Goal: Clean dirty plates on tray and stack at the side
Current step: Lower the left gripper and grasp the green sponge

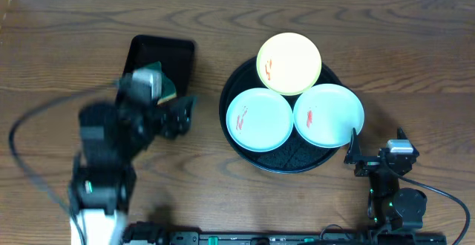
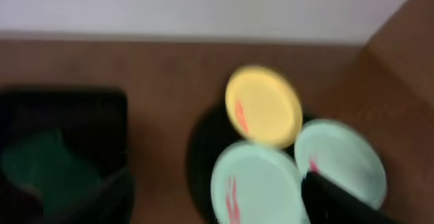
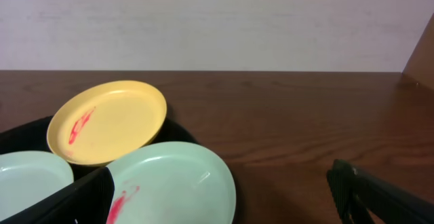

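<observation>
The round black tray [image 1: 286, 162] holds three dirty plates. The pale yellow plate [image 1: 289, 63] is at the back, one blue-green plate [image 1: 259, 119] front left and another front right. Each has a red smear. My right gripper [image 1: 377, 142] is open and empty at the tray's front right, its left finger at the front right plate's edge. The right wrist view shows the blue-green plates [image 3: 169, 183], the yellow plate [image 3: 108, 122] and the open gripper [image 3: 222, 176]. My left gripper [image 1: 182, 116] is blurred, open and empty, left of the tray. The blurred left wrist view shows the blue-green plates [image 2: 254, 187].
A rectangular black tray [image 1: 159, 56] stands at the back left with a green sponge [image 1: 165, 87] in it, partly hidden by my left arm. It also shows in the left wrist view [image 2: 61, 115], with the sponge [image 2: 44, 170]. Cables run along the front edge.
</observation>
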Tool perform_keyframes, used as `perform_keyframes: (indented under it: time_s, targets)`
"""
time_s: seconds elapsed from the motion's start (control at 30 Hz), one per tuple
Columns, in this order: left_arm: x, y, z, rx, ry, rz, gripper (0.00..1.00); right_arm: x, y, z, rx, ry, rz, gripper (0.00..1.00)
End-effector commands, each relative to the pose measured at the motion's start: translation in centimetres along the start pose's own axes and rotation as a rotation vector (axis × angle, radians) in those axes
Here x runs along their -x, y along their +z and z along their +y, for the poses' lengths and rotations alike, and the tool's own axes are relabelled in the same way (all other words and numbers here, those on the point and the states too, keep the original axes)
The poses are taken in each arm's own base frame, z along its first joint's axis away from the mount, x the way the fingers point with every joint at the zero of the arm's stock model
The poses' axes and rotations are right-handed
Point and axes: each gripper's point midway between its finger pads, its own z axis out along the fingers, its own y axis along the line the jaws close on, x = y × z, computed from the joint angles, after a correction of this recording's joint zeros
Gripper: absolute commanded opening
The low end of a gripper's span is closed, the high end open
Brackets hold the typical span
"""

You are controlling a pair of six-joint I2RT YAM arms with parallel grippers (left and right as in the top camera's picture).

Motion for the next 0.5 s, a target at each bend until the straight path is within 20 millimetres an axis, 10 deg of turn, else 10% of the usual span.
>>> perform_keyframes:
  time_s: [0.0, 0.27, 0.47]
  targets:
    - [1.3, 1.2, 0.4, 0.007, -0.058, 0.142, 0.79, -0.1, 0.0, -0.3, -0.009, -0.011, 0.003, 0.99]
    - [-1.1, 4.5, 2.5, 0.036, -0.189, 0.321, 0.80, -0.1, 0.0, -0.2, -0.009, -0.011, 0.003, 0.99]
    - [1.9, 3.9, 6.2, 0.231, -0.335, 0.390, 0.79, -0.1, 0.0, -0.3, -0.009, -0.011, 0.003, 0.99]
